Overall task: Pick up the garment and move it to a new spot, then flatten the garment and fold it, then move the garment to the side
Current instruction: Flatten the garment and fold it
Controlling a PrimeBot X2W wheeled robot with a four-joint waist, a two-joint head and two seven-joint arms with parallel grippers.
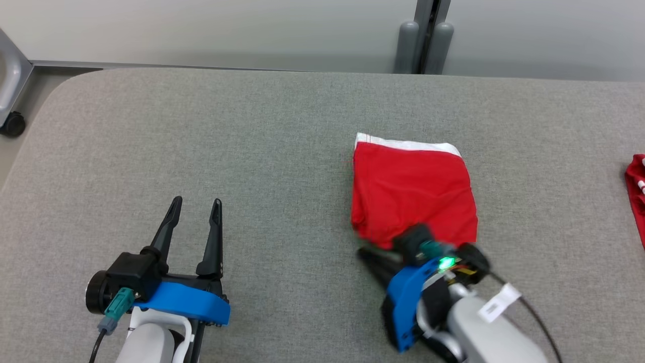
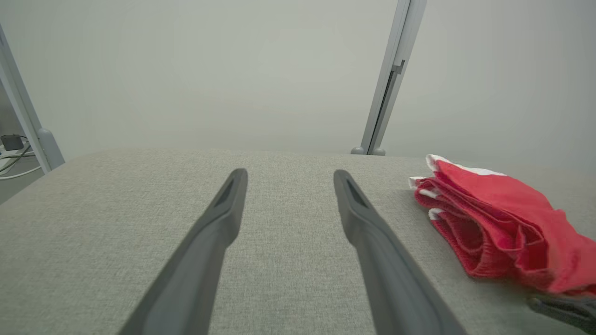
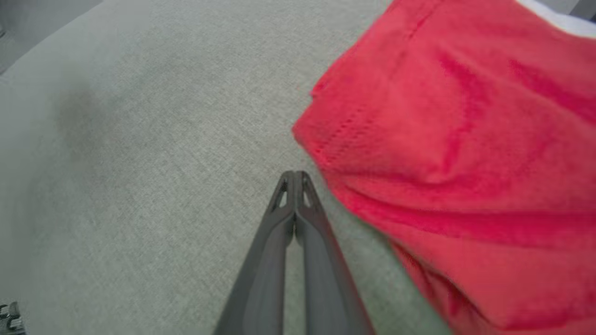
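Observation:
The garment [image 1: 413,191] is red with a white band along its far edge and lies folded into a compact stack right of the table's middle. It also shows as a layered pile [image 2: 498,232] in the left wrist view and as red cloth [image 3: 465,139] in the right wrist view. My right gripper [image 1: 364,253] is low at the garment's near left corner, fingers pointing left. Its fingers [image 3: 294,176] are pressed together with nothing between them, just beside the cloth's edge. My left gripper [image 1: 196,204] stands open over bare table at the lower left, fingers [image 2: 233,204] spread wide.
The grey fabric table [image 1: 227,151] has a rounded far left corner. Another red piece of cloth [image 1: 636,191] lies at the right edge. A grey post [image 1: 426,40] stands behind the table, and a frame with a castor wheel [image 1: 12,123] is at the far left.

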